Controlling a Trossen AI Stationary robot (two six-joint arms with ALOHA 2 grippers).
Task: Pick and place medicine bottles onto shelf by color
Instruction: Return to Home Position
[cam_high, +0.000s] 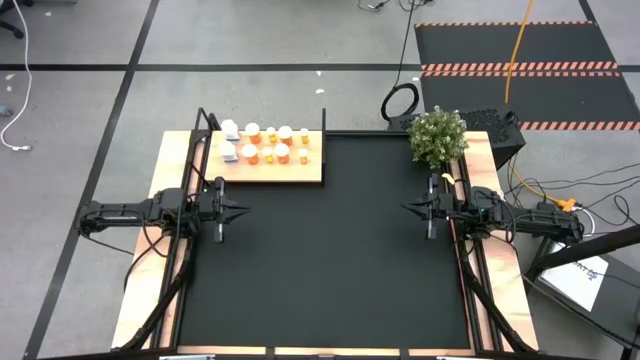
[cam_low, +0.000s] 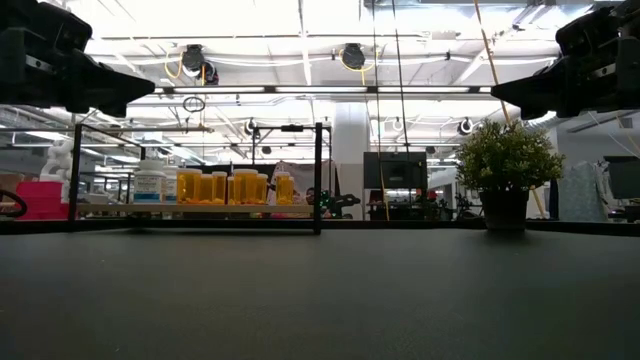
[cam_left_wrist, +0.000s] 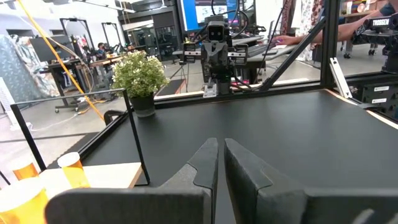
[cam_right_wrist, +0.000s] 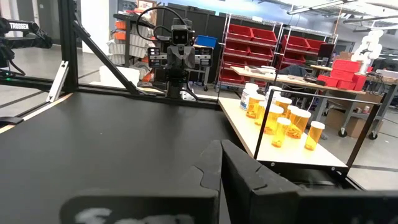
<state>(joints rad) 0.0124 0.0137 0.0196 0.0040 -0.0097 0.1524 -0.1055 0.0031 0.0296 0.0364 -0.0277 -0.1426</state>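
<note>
Step in hand: both arms look parked, which fits an arm going home, not a pick.
Left end effector (cam_high: 243, 210): it hangs above the black mat (cam_high: 330, 270) near the bench's left edge, pointing inward. Its fingers are together with only a thin slit between them, and they hold nothing.
Right end effector (cam_high: 406, 208): it sits opposite, near the bench's right edge, facing the left one across the mat. Its fingers are pressed together and empty.
Why held so: both sit level, well apart from the bottles and from each other. This is judged a safe resting pose that leaves the shelf unobstructed.
Shelf (cam_high: 300, 176): a light-wood board with thin black posts, standing at the bench's far left corner.
What it holds: every bottle in view stands upright on it, in about two rows along its length.
White bottles (cam_high: 229, 152): two of them, at the shelf's end nearest the bench's left edge.
Orange bottles (cam_high: 268, 152): these have white caps and fill the rest of the rows beside the white pair. They stand close together, and the smallest are toward the shelf's inner end.
Why grouped so: white is kept at one end and orange along the rest, which matches sorting by colour. The sorting looks finished or nearly so.
Plant (cam_high: 437, 136): a potted plant at the bench's far right corner, with no part in the task.
</note>
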